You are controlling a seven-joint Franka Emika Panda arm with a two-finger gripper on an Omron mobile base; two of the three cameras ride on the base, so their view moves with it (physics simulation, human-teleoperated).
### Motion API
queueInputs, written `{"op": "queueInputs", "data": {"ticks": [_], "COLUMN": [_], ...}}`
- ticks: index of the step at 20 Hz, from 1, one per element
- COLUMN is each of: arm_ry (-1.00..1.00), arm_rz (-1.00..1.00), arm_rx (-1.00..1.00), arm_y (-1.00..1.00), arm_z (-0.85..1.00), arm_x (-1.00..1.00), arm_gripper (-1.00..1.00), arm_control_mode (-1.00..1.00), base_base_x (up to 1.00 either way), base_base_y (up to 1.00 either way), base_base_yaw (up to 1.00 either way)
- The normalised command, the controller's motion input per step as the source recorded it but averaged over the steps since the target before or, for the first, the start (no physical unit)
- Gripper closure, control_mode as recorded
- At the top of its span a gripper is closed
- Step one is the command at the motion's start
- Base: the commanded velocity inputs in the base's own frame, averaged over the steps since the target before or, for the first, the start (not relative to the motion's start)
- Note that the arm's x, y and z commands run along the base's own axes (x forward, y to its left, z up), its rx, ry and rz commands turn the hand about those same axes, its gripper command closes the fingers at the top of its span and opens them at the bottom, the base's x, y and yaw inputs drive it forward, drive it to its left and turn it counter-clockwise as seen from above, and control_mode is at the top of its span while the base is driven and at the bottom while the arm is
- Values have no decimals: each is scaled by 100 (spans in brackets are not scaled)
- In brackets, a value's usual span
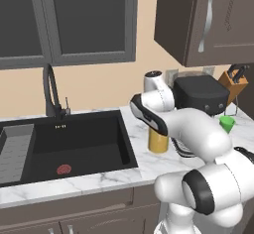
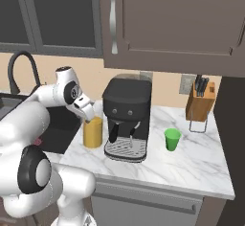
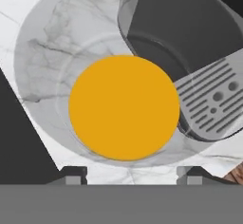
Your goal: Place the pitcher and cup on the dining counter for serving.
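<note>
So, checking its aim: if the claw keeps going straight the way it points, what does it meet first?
The pitcher: the open claw looks straight down into it, probably meeting its rim or juice first.

The arm hides the upper part of the pitcher and most of the cup. The picture's left edge cuts the sink.

The marble worktop carries one pitcher of orange juice, one green cup, one black coffee machine and one wooden knife block. Beside them lies one black sink with one black faucet. One silver cabinet handle hangs above.
</note>
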Motion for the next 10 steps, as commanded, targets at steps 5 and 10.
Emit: {"op": "queueInputs", "data": {"ticks": [5, 10], "arm_ry": [-3, -3], "arm_rz": [0, 0], "arm_rx": [0, 0], "arm_y": [-12, -3], "arm_z": [-7, 0], "arm_x": [0, -10], "arm_gripper": [100, 100], "arm_control_mode": [-100, -100], "base_base_x": [0, 0], "base_base_y": [0, 0], "base_base_yaw": [0, 0]}}
